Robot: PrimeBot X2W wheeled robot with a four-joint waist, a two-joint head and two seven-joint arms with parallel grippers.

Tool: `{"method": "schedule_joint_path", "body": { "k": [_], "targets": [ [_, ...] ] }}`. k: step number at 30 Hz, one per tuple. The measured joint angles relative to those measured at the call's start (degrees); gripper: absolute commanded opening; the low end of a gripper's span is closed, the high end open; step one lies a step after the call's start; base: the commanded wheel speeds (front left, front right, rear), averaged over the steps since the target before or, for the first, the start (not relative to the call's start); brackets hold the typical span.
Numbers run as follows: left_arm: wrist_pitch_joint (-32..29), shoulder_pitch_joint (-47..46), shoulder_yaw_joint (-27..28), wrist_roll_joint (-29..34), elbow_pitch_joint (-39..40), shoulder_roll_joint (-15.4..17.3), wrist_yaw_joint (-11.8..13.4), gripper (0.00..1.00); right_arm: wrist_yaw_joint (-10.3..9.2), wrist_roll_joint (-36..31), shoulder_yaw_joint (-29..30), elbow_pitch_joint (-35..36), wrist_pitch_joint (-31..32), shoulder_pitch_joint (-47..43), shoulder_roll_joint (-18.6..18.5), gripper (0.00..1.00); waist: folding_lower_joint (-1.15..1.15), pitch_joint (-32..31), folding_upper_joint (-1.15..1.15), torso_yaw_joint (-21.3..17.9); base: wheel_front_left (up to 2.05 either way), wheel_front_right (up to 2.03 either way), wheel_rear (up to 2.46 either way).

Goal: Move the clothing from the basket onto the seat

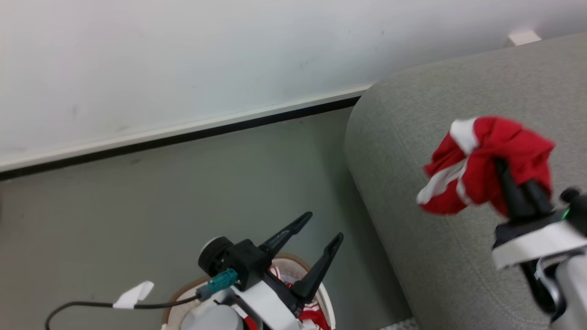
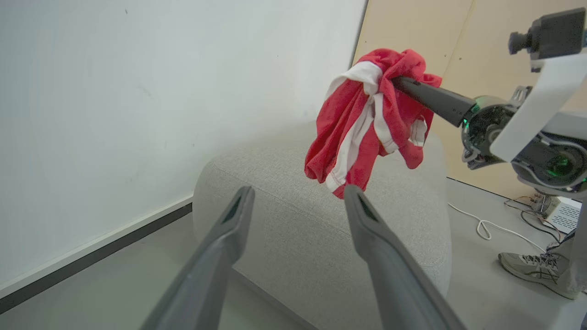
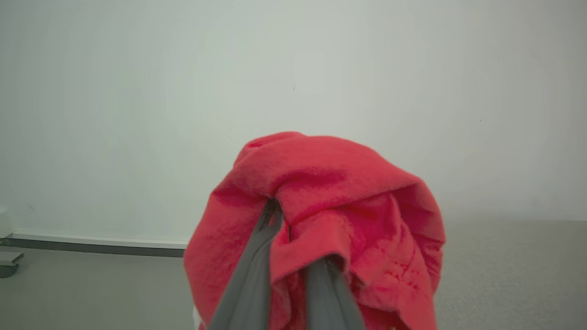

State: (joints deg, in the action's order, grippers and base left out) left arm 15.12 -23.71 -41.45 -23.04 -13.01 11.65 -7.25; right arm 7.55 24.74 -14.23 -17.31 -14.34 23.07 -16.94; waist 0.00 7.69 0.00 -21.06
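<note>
Because it is bunched in my right gripper (image 1: 499, 164), clenched tight on the cloth, 1 red garment (image 1: 481, 174) hangs above the seat (image 1: 412, 256), clear of the cushion and, I judge, ready to drop. My left gripper (image 1: 324, 225) hovers spread and empty over the basket (image 1: 293, 262), where more red clothing (image 1: 316, 317) lies.

Open air separates the hanging clothing (image 1: 486, 160) from the bare top of the seat (image 1: 403, 206). The wall (image 1: 183, 55) stands behind its far edge; a shoe (image 2: 527, 268) and cable (image 2: 484, 228) lie beyond its side.
</note>
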Motion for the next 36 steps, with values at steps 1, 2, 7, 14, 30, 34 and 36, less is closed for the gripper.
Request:
{"method": "schedule_joint_path", "body": {
  "k": [1,2,7,14,30,34,36],
  "targets": [
    [0.00,-0.19,-0.09,0.10,0.19,0.45,-0.03,1.00,0.00,-0.11,1.03,-0.68,0.53,1.67,-0.32,0.00,0.00,0.74,0.00,0.37,0.00,0.00,0.00],
    [0.00,-0.57,-0.20,0.16,0.44,0.96,-0.04,1.00,0.00,-0.68,1.91,-1.22,1.33,3.30,-0.86,0.00,0.00,1.53,0.00,0.74,0.00,0.00,0.00],
    [0.00,-2.67,-0.92,0.21,2.19,3.55,-0.14,1.00,0.00,-1.96,7.06,-5.24,4.30,11.79,-3.53,0.00,0.00,6.22,0.00,2.75,0.00,0.00,0.00],
    [0.00,-6.14,-1.27,-0.16,4.69,7.76,-0.15,1.00,0.00,-3.11,12.61,-13.92,8.56,22.95,-8.75,0.00,0.01,14.22,0.00,6.18,0.00,0.00,0.00],
    [0.00,-10.06,1.66,-1.77,7.83,12.59,-0.25,1.00,0.00,-10.74,18.16,-28.65,29.71,34.68,-15.38,0.00,0.01,28.00,0.00,13.63,0.00,0.00,0.00],
    [0.00,-10.04,2.21,-1.86,7.95,12.61,-0.25,1.00,0.00,-12.20,20.37,-30.99,34.65,34.45,-13.91,0.00,0.01,28.95,0.00,14.63,0.00,0.00,0.00],
    [0.00,-10.00,2.22,-1.86,7.92,12.60,-0.25,1.00,0.00,-13.10,21.42,-31.33,35.54,34.08,-13.19,0.02,0.01,28.78,0.00,14.78,0.00,0.00,0.00]
  ]
}}
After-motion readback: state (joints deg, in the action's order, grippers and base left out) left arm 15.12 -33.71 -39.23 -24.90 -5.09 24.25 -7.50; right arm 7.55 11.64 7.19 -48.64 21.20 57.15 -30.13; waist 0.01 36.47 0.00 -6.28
